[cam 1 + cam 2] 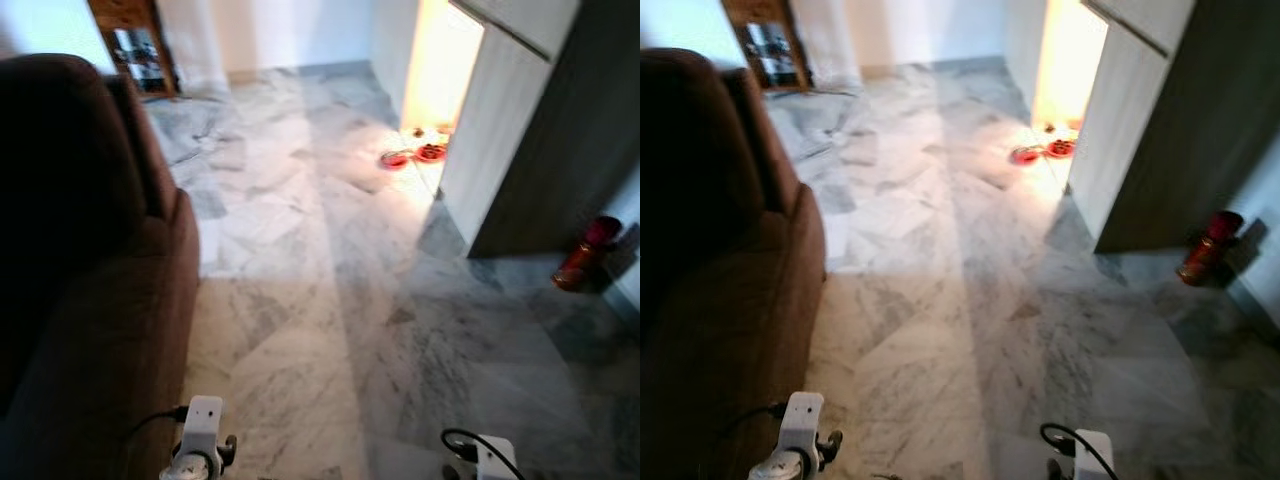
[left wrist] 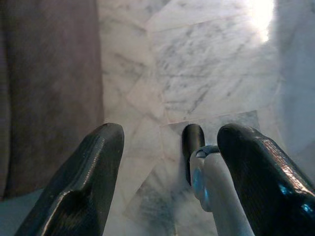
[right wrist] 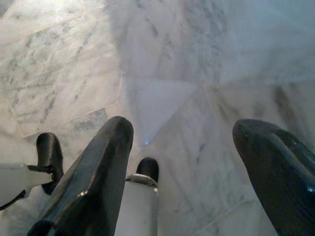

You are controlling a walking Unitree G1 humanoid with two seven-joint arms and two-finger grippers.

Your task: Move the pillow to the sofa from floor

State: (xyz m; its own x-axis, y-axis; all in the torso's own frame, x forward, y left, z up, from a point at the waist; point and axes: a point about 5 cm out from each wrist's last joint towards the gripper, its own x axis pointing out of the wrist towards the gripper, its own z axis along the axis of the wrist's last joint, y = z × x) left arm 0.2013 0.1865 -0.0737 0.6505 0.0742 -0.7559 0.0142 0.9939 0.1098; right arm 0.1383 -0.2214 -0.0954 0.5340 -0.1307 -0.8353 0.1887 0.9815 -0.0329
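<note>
A dark brown sofa (image 1: 90,280) stands along my left side, its arm (image 1: 160,150) rising beside the marble floor (image 1: 330,280). My left arm (image 1: 200,440) hangs low next to the sofa's front. In the left wrist view my left gripper (image 2: 172,135) is open over the floor, with the sofa's side (image 2: 49,88) close by. My right arm (image 1: 490,455) hangs low on the other side. My right gripper (image 3: 183,128) is open above bare marble, nothing between its fingers (image 3: 106,162).
Two red bowls (image 1: 410,156) lie on the floor by a brightly lit doorway (image 1: 440,60). A grey cupboard wall (image 1: 520,130) juts in at the right, with a red cylinder (image 1: 585,255) at its foot. A wooden cabinet (image 1: 135,45) stands at the far left.
</note>
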